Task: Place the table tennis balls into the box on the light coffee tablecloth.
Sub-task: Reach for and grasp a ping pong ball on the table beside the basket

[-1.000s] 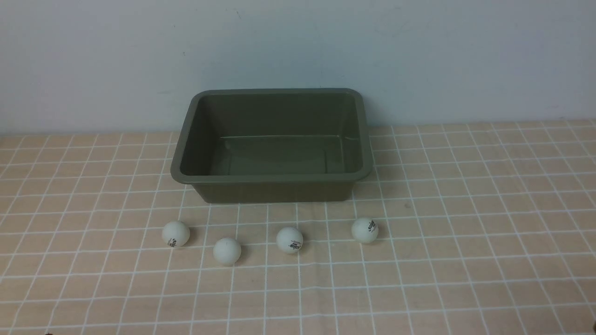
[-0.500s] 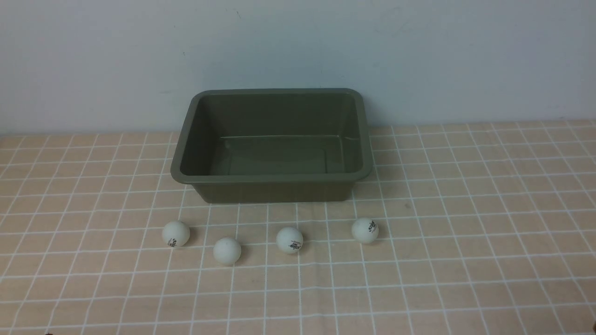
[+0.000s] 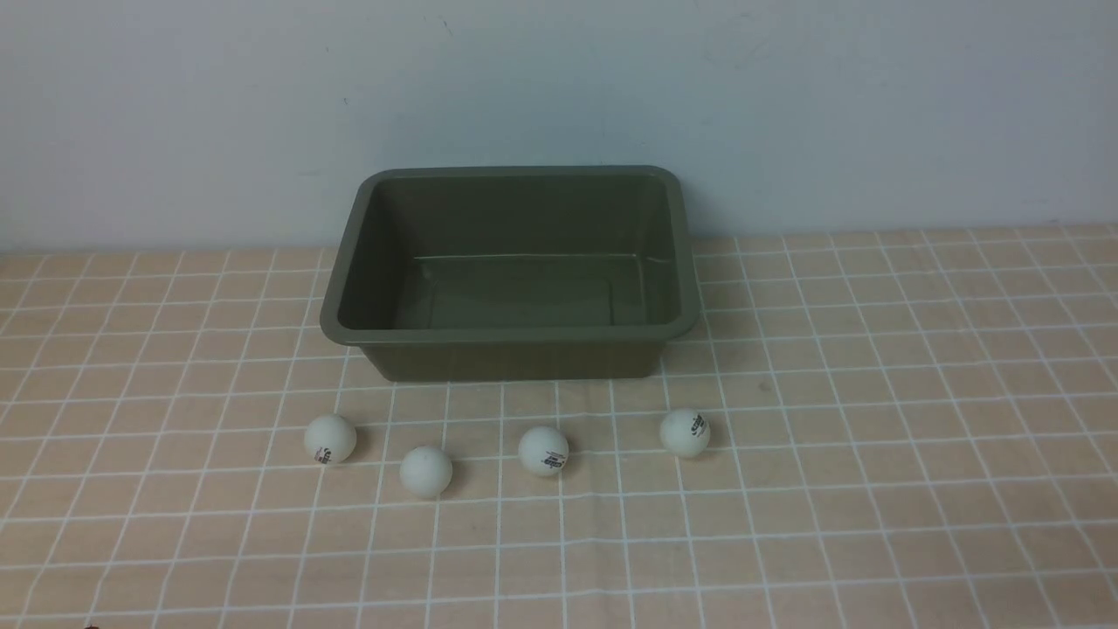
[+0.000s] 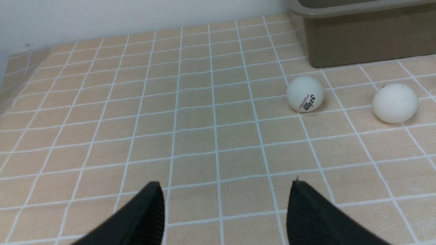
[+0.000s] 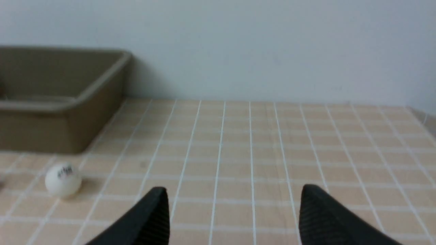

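Note:
Several white table tennis balls lie in a loose row on the light coffee tablecloth (image 3: 873, 437), just in front of the olive-green box (image 3: 511, 354): one at the left (image 3: 330, 438), one plain (image 3: 425, 472), one printed (image 3: 543, 451), one at the right (image 3: 684, 432). The box has nothing in it. Neither arm shows in the front view. My left gripper (image 4: 226, 185) is open over bare cloth, with two balls (image 4: 305, 93) (image 4: 394, 103) ahead of it. My right gripper (image 5: 233, 190) is open too, a ball (image 5: 63, 180) off to its side.
A plain pale wall (image 3: 559, 96) rises right behind the box. The cloth's left end folds down at the table's edge (image 4: 13, 88) in the left wrist view, and its right end (image 5: 422, 117) shows in the right wrist view.

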